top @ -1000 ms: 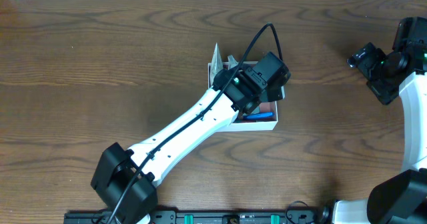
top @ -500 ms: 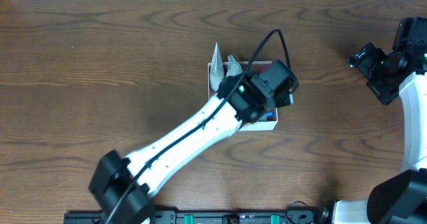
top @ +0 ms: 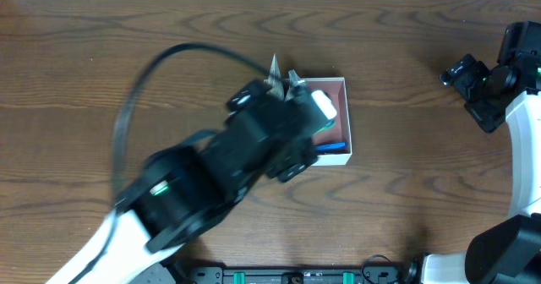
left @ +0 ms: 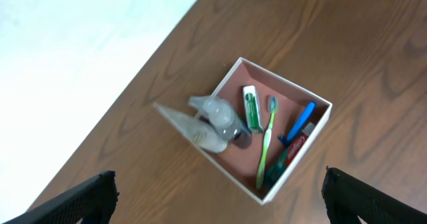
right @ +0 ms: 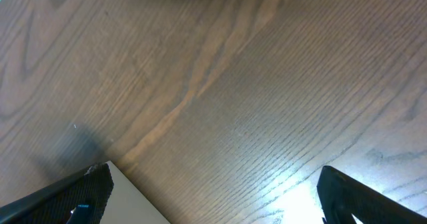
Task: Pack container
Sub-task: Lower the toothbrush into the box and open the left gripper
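Left gripper (left: 217, 185) is held high over the container, its 2 fingers (left: 93, 192) seen spread wide at the bottom corners of the wrist view with nothing between them. Right gripper (right: 213, 181) is likewise spread and empty, hanging over bare wood at the far right of the table (top: 84, 81), well apart from the container. From overhead, the left arm (top: 211, 161) is blurred and covers the container's left half. The container (left: 280, 87), a shallow square box with thin white walls and a pinkish-brown floor, sits near the middle of the table, and 6 items are seen in it. A pale tapered tube and a clear bottle with a dark cap are the largest; they lie across the left corner and jut out over the wall. A green toothbrush (left: 265, 147) is laid lengthwise along the middle of the floor. A red tube (left: 291, 152) lies against the right wall, and white lettering on it appears to read "Colgate", though it is small. A blue item (left: 300, 121) lies just beside the red tube; what it is cannot be told. A small white tube with a green label (left: 251, 109) lies between the bottle and the toothbrush; its print is too small to be read.
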You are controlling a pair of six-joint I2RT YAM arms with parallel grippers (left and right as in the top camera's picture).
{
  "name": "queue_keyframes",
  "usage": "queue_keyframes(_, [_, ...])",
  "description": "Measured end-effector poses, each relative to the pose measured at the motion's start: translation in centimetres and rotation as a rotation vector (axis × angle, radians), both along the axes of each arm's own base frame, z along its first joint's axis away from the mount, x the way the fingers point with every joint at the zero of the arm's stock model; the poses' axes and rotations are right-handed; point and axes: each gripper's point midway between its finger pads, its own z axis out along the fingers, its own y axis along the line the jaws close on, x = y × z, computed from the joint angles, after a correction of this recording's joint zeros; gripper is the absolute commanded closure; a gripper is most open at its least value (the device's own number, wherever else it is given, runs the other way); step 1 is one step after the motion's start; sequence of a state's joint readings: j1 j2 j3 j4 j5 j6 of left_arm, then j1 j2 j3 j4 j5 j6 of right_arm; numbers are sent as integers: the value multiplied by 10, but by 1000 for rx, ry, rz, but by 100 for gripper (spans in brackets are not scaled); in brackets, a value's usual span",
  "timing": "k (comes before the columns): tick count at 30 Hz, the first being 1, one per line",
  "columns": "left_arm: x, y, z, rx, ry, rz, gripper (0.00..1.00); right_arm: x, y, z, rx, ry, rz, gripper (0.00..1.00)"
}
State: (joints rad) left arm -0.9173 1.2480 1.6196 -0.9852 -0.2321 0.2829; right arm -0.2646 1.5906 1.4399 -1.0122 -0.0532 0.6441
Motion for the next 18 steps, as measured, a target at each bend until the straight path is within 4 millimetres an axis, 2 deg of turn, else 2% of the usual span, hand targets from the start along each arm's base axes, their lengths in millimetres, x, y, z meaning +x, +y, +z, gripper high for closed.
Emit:
queue_keyframes(5, [-29,39,11,-7,10,13,2,0,0,0,0,0,0,1])
queue_keyframes(6, [-41,55,6,23,36,19,2,0,0,0,0,1,0,1])
queue_keyframes(7, [-45,59,4,32,44,19,2,0,0,0,0,0,0,1])
queue_keyframes(11, [-79,105,-12,77,143,75,2,0,0,0,0,1,0,1])
queue_keyframes(18, [-123,163,-16,-93,251,271,2,0,0,0,0,0,0,1])
